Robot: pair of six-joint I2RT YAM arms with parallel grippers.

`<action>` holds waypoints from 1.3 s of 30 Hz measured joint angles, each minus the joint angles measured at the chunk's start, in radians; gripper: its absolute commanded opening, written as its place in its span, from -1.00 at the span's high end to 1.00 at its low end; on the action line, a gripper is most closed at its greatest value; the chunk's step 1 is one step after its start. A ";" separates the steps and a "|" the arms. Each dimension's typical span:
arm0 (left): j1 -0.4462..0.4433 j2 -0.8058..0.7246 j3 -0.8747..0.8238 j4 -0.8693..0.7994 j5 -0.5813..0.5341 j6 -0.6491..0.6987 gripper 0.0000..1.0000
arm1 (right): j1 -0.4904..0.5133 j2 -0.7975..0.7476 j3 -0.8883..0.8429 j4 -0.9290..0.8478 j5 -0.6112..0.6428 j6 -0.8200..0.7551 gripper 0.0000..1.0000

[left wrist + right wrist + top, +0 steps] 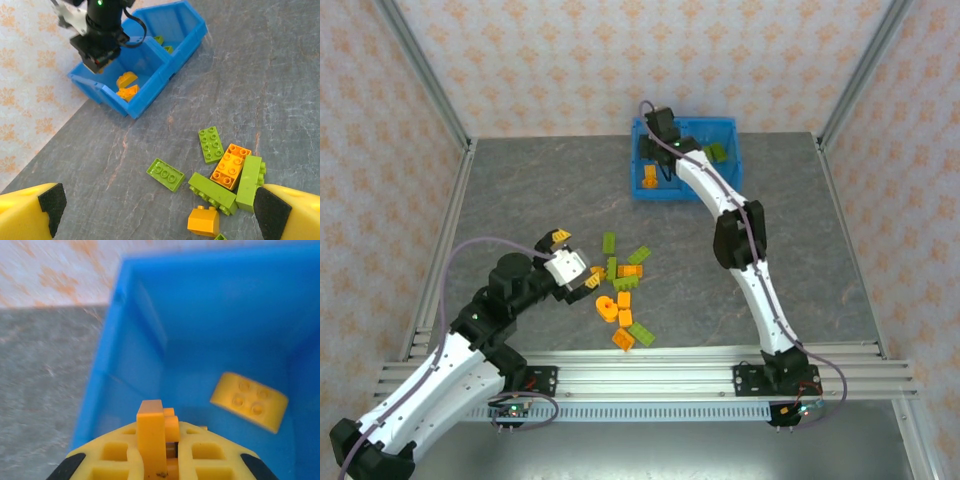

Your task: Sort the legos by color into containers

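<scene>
The top external camera looks steeply down from high behind the arm bases and takes in the whole counter [540,190], with the blue bin [728,160] at upper centre. The left wrist camera sits low, facing across the loose legos [230,172] toward that bin at upper left. The right wrist camera hangs close above one compartment. Both wrist views share that compartment's orange brick [248,401].

The bright blue rectangular plastic bin [150,102], upper left of the left wrist view, looks smooth and faintly glossy. The small orange and olive-green studded plastic bricks [231,165] shine softly. The grey marbled tabletop [520,190] is matt. The silver ribbed metal rails [650,362] along the bottom look brushed.
</scene>
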 measured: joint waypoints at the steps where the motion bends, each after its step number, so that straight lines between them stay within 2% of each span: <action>1: 0.000 0.002 0.000 0.000 -0.002 0.002 -1.00 | 0.000 0.011 0.000 -0.020 0.000 0.006 0.71; 5: 0.000 0.005 -0.002 0.000 -0.003 0.006 -1.00 | 0.000 0.019 -0.015 -0.061 -0.004 0.025 0.63; 10: 0.000 0.014 -0.002 0.001 -0.003 0.023 -1.00 | 0.000 0.019 -0.015 -0.070 -0.032 0.033 0.35; 18: 0.000 0.018 -0.008 0.005 -0.003 0.024 -1.00 | 0.000 -0.019 -0.050 -0.119 -0.035 0.008 0.32; 21: 0.000 0.016 -0.009 0.007 -0.003 0.032 -1.00 | 0.000 -0.183 -0.259 -0.102 -0.035 0.001 0.29; 26: 0.000 0.013 -0.017 0.008 -0.003 0.051 -1.00 | 0.018 -0.669 -0.796 0.027 -0.024 0.008 0.12; 29: 0.000 0.023 -0.018 0.008 -0.006 0.057 -1.00 | 0.083 -0.929 -1.012 0.096 0.003 0.022 0.03; 31: 0.003 0.032 -0.018 0.009 -0.007 0.061 -1.00 | 0.161 -1.037 -1.117 0.134 0.010 0.020 -0.03; 33: 0.007 0.036 -0.018 0.008 -0.008 0.070 -1.00 | 0.251 -1.081 -1.186 0.137 0.002 -0.001 -0.07; 35: 0.010 0.034 -0.018 0.008 -0.015 0.076 -1.00 | 0.335 -1.054 -1.221 0.119 -0.019 -0.034 -0.15; 37: 0.011 0.027 -0.020 0.008 -0.027 0.076 -1.00 | 0.371 -0.995 -1.224 0.079 -0.043 -0.055 -0.27; 39: 0.011 0.018 -0.022 0.007 -0.042 0.077 -1.00 | 0.385 -0.925 -1.207 0.039 -0.047 -0.055 -0.27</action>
